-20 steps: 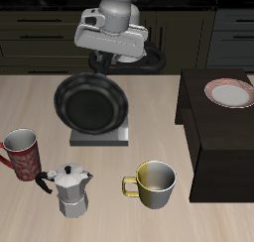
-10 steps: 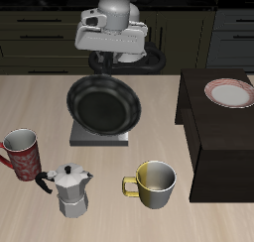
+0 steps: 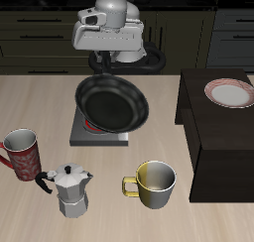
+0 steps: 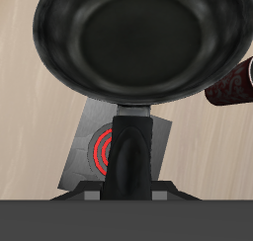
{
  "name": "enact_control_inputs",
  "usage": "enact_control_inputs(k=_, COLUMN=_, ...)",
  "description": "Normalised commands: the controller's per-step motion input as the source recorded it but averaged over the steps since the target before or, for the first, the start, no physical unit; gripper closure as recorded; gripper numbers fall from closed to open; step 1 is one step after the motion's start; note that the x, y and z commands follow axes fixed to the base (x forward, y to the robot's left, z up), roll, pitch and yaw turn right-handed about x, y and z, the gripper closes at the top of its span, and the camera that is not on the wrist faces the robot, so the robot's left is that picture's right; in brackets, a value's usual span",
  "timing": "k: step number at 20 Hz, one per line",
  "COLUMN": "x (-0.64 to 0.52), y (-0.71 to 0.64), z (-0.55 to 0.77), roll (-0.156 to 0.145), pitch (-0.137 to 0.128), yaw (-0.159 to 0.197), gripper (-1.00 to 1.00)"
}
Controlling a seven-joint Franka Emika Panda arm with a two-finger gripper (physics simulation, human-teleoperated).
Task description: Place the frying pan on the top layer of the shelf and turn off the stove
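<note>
Above stove [image 3: 99, 137], coil red: hand [image 3: 111, 67] clamped on frying pan [image 3: 113, 103] handle, pan tilted.

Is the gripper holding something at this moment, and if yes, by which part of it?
Yes. The gripper holds the frying pan by its long black handle, lifted above the stove.

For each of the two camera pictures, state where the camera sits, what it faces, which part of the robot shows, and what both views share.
Exterior view: high before the table, facing the white arm, whose gripper holds the black round frying pan lifted.
Wrist view: on the gripper, looking along the pan's handle; a dark gripper edge shows.
Shared: the pan and the grey square stove, its coil glowing red.
</note>
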Motion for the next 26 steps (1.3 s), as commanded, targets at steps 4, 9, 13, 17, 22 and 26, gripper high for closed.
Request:
enact_control_inputs(k=4, x=-0.06, y=-0.07, z=0.06, roll=-0.015, pitch=-0.035, yaw=0.119, gripper=1.0)
enact_control_inputs(k=9, x=-0.04, y=-0.09, z=0.01, roll=-0.031, pitch=-0.03, yaw=0.117, gripper=1.0)
enact_control_inputs(k=13, x=-0.05, y=-0.02, z=-0.04, roll=-0.014, pitch=-0.012, yaw=0.101, gripper=1.0)
enact_control_inputs(k=17, x=-0.02, y=-0.05, z=-0.01, roll=-0.005, pitch=-0.018, yaw=0.135, gripper=1.0)
enact_control_inputs(k=22, x=-0.03, y=0.08, z=-0.01, roll=0.017, pitch=-0.032, yaw=0.136, gripper=1.0)
enact_control_inputs(k=26, x=-0.01, y=-0.05, z=0.04, roll=0.004, pitch=0.015, yaw=-0.051, gripper=1.0)
